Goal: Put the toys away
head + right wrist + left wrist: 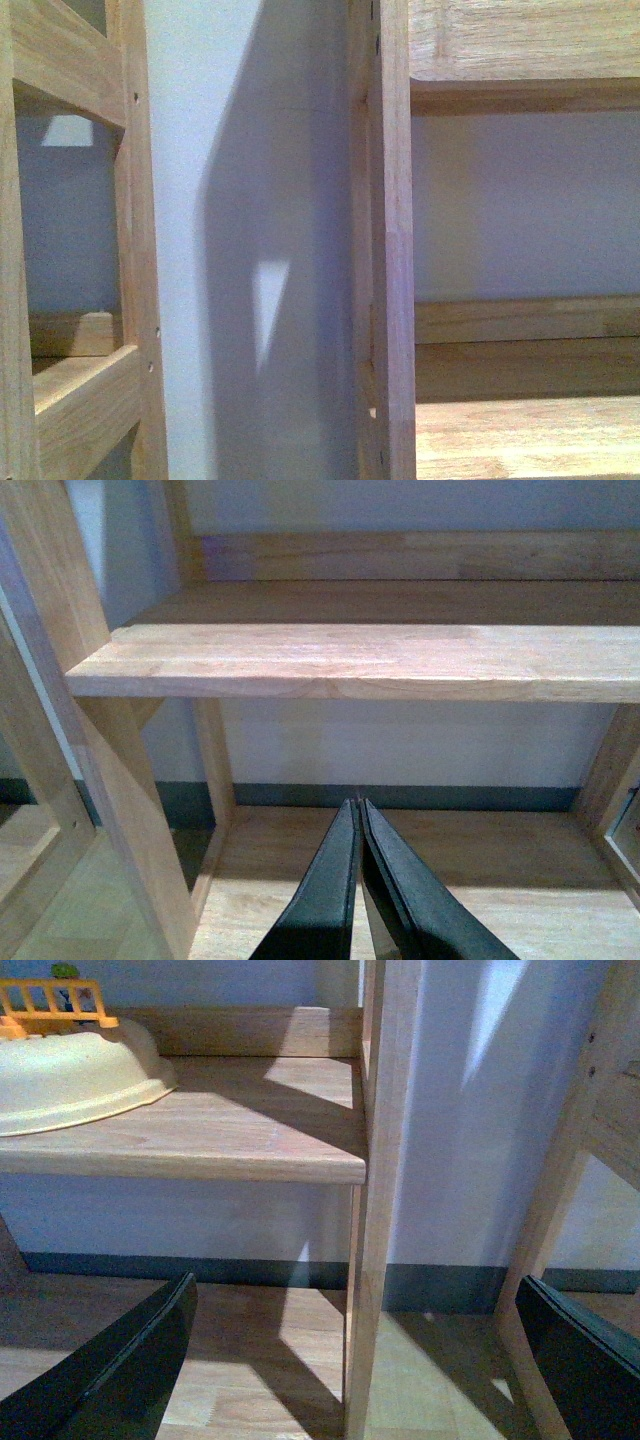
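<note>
Wooden shelf [350,660] units fill every view, pale wall behind. My left tool [350,1360] is wide, holding nothing; my right tool [360,880] is pinched closed, holding nothing. No plush toy visible anywhere. Risk: swinging blind, I clip the shelf upright [375,1210] beside the cream basin [70,1080].

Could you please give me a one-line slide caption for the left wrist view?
Open left gripper faces a wooden shelf holding a cream bowl and an orange toy fence.
</note>
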Robot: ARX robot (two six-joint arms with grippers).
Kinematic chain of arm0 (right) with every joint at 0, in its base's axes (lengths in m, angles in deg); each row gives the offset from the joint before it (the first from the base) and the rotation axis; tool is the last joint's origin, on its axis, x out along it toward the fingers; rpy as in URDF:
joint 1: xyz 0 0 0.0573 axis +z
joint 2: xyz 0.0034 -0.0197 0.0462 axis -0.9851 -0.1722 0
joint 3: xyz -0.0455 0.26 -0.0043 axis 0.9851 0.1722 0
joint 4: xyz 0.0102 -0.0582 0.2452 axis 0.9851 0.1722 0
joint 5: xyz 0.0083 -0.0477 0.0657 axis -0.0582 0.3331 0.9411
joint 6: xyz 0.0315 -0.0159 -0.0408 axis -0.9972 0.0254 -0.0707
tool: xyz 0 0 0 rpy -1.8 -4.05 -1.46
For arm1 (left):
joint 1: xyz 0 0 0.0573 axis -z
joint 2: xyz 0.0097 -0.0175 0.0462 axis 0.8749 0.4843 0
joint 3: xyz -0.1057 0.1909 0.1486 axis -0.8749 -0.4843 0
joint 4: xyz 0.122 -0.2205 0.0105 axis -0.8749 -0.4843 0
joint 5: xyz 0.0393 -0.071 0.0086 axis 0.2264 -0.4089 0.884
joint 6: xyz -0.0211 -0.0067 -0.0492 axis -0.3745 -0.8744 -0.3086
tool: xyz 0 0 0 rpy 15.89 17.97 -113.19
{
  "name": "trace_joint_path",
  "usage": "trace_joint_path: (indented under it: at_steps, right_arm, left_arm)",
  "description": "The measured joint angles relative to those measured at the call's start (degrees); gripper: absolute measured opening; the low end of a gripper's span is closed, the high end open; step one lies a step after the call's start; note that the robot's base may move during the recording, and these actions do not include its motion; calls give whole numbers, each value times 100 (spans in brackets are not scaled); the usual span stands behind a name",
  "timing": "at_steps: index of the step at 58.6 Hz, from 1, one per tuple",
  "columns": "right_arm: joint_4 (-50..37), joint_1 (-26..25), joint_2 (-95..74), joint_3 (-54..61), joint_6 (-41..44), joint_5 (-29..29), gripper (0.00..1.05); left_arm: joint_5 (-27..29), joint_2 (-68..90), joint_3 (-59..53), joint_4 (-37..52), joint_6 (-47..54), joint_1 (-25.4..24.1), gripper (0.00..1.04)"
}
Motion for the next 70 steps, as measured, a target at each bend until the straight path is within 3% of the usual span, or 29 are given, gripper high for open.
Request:
trace_joint_path:
  at_steps: [9,28,45,70]
  right_arm:
    - [0,0,2,0,9,0,9]
    - [-2,0,4,0,9,0,63]
    - [0,0,4,0,7,0,104]
    - [-2,0,4,0,9,2,103]
  left_arm:
    - [-2,0,0,0,0,0,99]
    - [-2,0,0,0,0,0,99]
    - [0,0,0,0,0,0,99]
    - [-2,0,0,0,0,0,99]
